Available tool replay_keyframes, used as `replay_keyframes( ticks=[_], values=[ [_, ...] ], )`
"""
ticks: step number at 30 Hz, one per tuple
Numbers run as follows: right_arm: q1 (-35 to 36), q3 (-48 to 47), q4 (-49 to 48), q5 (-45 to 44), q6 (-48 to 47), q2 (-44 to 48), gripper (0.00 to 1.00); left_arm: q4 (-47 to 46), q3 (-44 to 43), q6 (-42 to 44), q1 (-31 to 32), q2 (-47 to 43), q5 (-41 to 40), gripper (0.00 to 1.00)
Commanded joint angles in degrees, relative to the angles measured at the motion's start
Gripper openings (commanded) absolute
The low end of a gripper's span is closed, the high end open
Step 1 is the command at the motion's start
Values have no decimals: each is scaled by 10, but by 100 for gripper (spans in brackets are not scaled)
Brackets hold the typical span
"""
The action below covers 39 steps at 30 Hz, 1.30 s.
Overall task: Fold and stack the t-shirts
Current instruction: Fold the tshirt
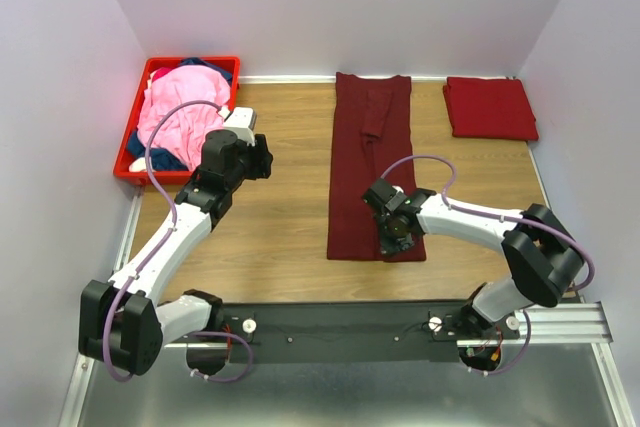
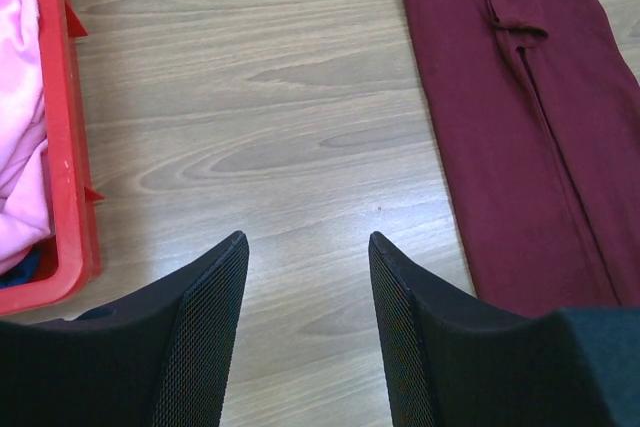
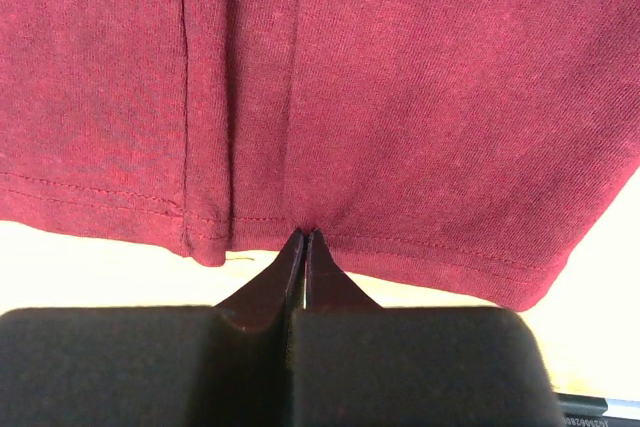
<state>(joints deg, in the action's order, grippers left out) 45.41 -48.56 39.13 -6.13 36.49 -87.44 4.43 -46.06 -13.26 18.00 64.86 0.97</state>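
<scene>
A dark maroon t-shirt [image 1: 370,167], folded into a long strip, lies on the wooden table's middle. My right gripper [image 1: 392,243] is at its near hem. In the right wrist view the gripper [image 3: 304,234] is shut on the hem of the maroon shirt [image 3: 400,97]. My left gripper [image 1: 258,155] hovers open and empty between the crate and the strip. In its wrist view the gripper [image 2: 305,239] is over bare wood, with the maroon shirt [image 2: 520,127] at the right. A folded red t-shirt [image 1: 490,107] lies at the back right. A pink t-shirt [image 1: 180,117] and a navy one [image 1: 205,65] lie crumpled in the crate.
The red plastic crate [image 1: 125,172] stands at the back left against the wall, and its rim [image 2: 70,147] shows in the left wrist view. White walls close the table on three sides. A black rail [image 1: 340,322] runs along the near edge.
</scene>
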Motion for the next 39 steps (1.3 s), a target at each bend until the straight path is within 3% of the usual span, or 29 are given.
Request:
replay_keyframes(
  ticks=[1,14,22,25,29,39],
  values=[
    [6,1,6,3,6,12,4,4,-7,5,1,4,13,59],
    [6,-44,47,52,6,43,5,5,-6,4,1,18,30,59],
    [6,-10,-3,85,0,-4,10,28,-1,-33,37,33,43,58],
    [6,7,-26,116,4,-8,16,44,3,-52,70,37,39,58],
    [6,3,-29,108,3,21,39,78,16,-93,119,46,47,58],
    [-24,29,71,-51,49,108,52,136,32,-166,194,60,60,58]
  ],
)
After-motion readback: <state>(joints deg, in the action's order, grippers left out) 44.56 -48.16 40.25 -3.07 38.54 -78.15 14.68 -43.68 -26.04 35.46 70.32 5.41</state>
